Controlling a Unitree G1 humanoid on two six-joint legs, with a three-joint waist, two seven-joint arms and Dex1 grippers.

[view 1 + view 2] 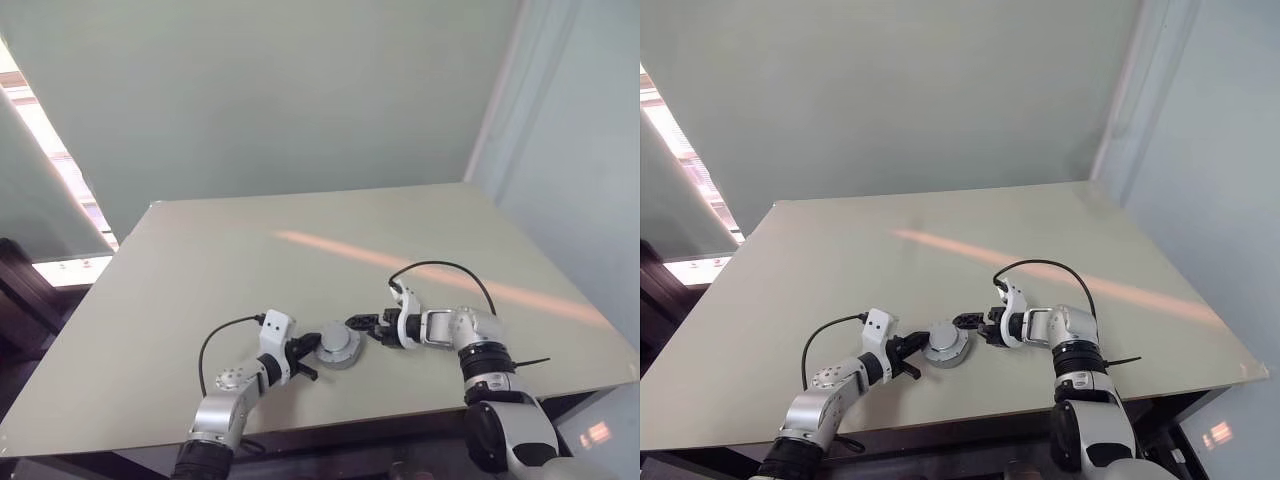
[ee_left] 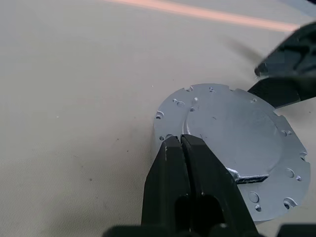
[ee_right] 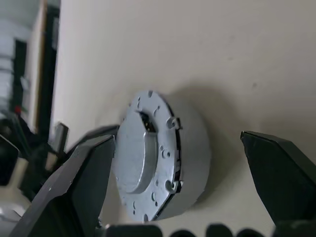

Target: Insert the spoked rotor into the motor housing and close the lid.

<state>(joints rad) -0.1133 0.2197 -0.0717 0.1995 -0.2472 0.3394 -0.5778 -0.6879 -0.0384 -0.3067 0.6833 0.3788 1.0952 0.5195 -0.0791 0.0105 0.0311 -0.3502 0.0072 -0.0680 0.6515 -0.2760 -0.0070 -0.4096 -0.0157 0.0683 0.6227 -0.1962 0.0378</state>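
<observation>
Right wrist view is showing the motor housing [image 3: 190,158] sitting on the pale table [image 3: 197,44] with the lid [image 3: 145,155] lying flat across its top — a silvery disc with small holes round its rim and a raised curved step across its face. Both are sitting near the table's front edge, between the two arms, as the head views are showing. No copper windings are showing from any angle.

Left gripper [image 2: 180,141] is resting its closed black fingers [image 2: 168,168] against the housing's near rim, the two tips pressed together with nothing between them; whether they are actually touching the metal is hard to tell. Right gripper [image 3: 180,143] is standing wide open on the opposite side — one finger on either flank of the housing, neither one touching it, holding nothing. A black cable [image 1: 445,267] is looping above the right wrist.
</observation>
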